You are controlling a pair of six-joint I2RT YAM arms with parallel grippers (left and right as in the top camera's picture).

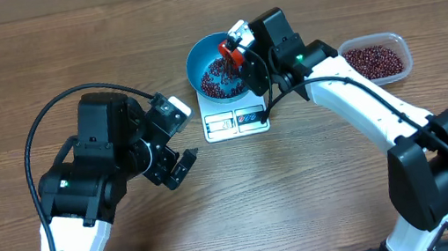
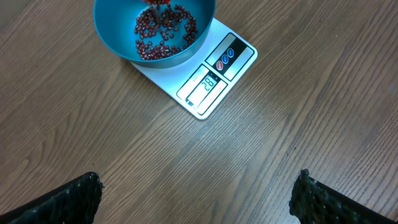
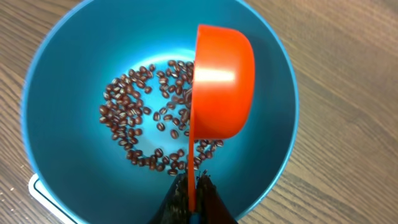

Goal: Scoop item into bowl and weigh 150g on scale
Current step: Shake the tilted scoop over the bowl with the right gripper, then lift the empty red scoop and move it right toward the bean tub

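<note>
The blue bowl (image 1: 213,60) (image 2: 112,28) (image 3: 68,62) stands on the white scale (image 1: 235,121) (image 2: 214,68) and holds a thin layer of red-brown beans, the item (image 1: 217,77) (image 2: 163,34) (image 3: 143,118). My right gripper (image 1: 241,59) (image 3: 193,180) is shut on the thin handle of an orange scoop (image 1: 231,50) (image 3: 222,81), which is turned on its side over the bowl. My left gripper (image 1: 178,162) (image 2: 198,186) hangs open over bare wood to the left of the scale, nothing between its fingers.
A clear plastic tub (image 1: 374,59) with more beans sits to the right of the scale. The right arm reaches across between the tub and the bowl. The scale's display (image 2: 205,85) is lit.
</note>
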